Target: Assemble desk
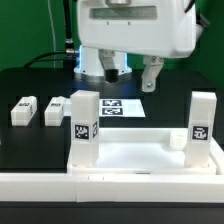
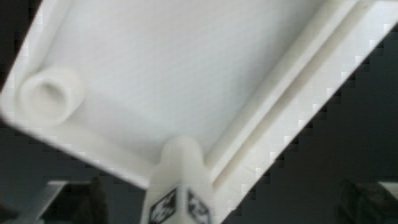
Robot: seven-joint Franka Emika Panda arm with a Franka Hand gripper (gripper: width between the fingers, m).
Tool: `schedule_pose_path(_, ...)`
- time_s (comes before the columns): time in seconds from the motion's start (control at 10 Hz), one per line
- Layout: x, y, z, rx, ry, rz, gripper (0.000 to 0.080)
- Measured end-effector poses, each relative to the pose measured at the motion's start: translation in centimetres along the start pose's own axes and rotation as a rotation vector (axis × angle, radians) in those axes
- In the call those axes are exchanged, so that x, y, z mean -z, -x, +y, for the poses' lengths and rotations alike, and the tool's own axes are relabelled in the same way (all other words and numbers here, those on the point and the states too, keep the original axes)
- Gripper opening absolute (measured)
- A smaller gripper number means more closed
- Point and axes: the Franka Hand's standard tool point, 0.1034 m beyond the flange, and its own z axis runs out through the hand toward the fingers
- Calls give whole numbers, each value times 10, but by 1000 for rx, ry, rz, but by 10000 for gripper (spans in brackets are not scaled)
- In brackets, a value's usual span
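The white desk slab (image 1: pixel 140 152) lies at the front with its rim up. Two tagged legs stand upright on it, one on the exterior view's left (image 1: pixel 84 125) and one on the right (image 1: pixel 203 118). Two more legs (image 1: pixel 22 110) (image 1: pixel 55 110) lie loose on the table to the left. My gripper (image 1: pixel 130 78) hangs open above the slab, holding nothing. The wrist view shows the slab (image 2: pixel 178 80) from above, with an empty round socket (image 2: pixel 50 95). The tagged lower part of a leg (image 2: pixel 178 195) shows between my dark fingers (image 2: pixel 45 205), and neither finger touches it.
The marker board (image 1: pixel 120 107) lies flat on the black table behind the slab, farther back than the gripper. A long white border rail (image 1: pixel 110 188) runs along the front edge, right against the slab.
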Motion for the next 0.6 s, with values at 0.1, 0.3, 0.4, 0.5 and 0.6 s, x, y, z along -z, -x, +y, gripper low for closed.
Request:
schedule_pose_path(0.1,-3,0,2,16,11,7,649)
schedule_pose_path(0.3,-3,-1,2,15,11,8,649)
schedule_pose_path(0.4,-3,-1,2,15,12,8,649)
schedule_pose_path(0.5,-4,1,4,-13,10,1,649)
schedule_pose_path(0.6,-5,4,11,-90,8,-19,648)
